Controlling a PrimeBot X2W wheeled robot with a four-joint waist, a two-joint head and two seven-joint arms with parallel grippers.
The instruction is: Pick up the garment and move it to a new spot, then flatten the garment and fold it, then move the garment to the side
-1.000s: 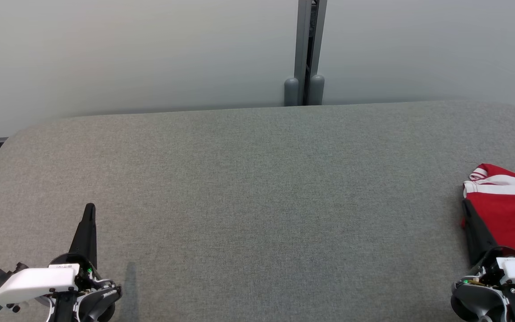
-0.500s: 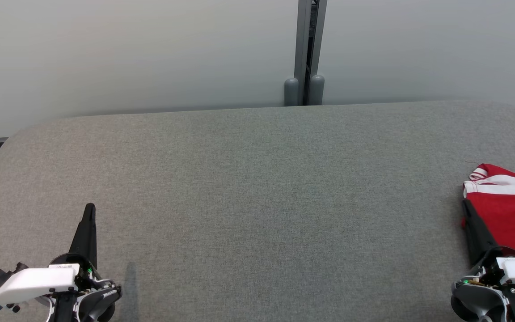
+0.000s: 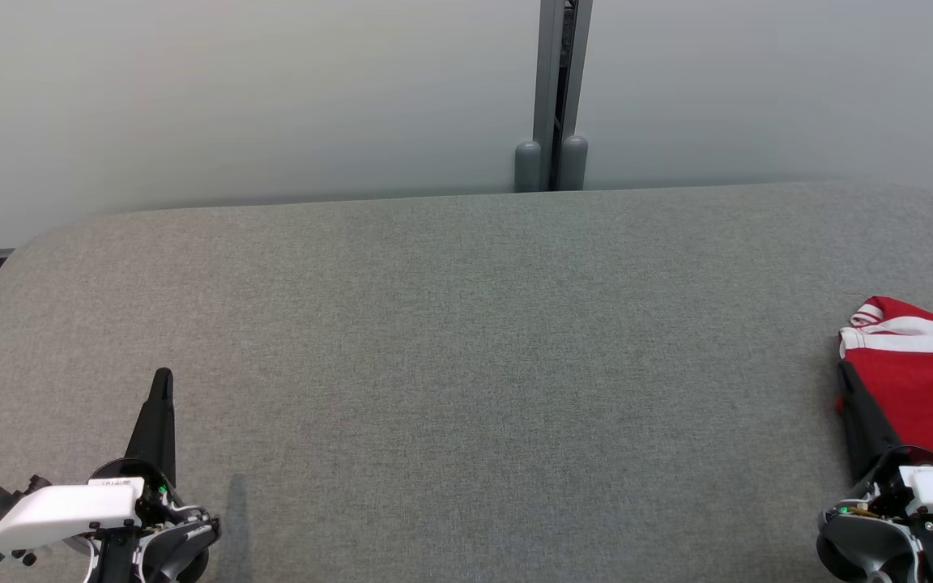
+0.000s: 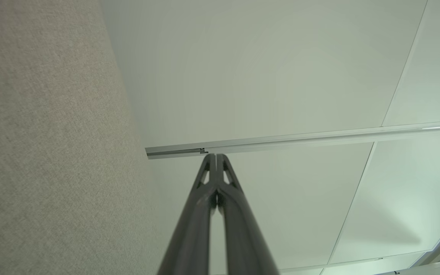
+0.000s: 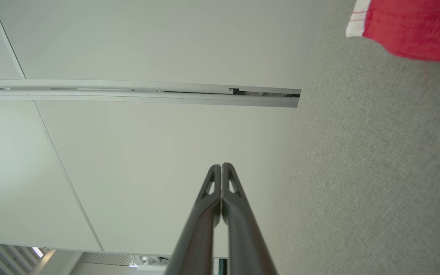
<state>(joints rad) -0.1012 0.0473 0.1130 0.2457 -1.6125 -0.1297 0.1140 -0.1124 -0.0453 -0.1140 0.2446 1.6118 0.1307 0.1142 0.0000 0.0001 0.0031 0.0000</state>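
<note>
Zero change vs a sec ago: left pincer (image 3: 161,389) and right pincer (image 3: 847,380) both pressed together, empty, parked at the near side of the worktop (image 3: 466,340). Red/white garment (image 3: 920,380) lies at the worktop's far right, just beside the right pincer. No grab underway, prob idle.

A: What sort of place is this?
B: A test room or lab, I think, not a home. The wide table (image 3: 466,324), covered with grey fabric, is a work surface.
A: And behind it?
B: Plain pale partition panels (image 3: 232,97) stand along its far edge, joined by a grey metal post (image 3: 551,81), like in an office.
</note>
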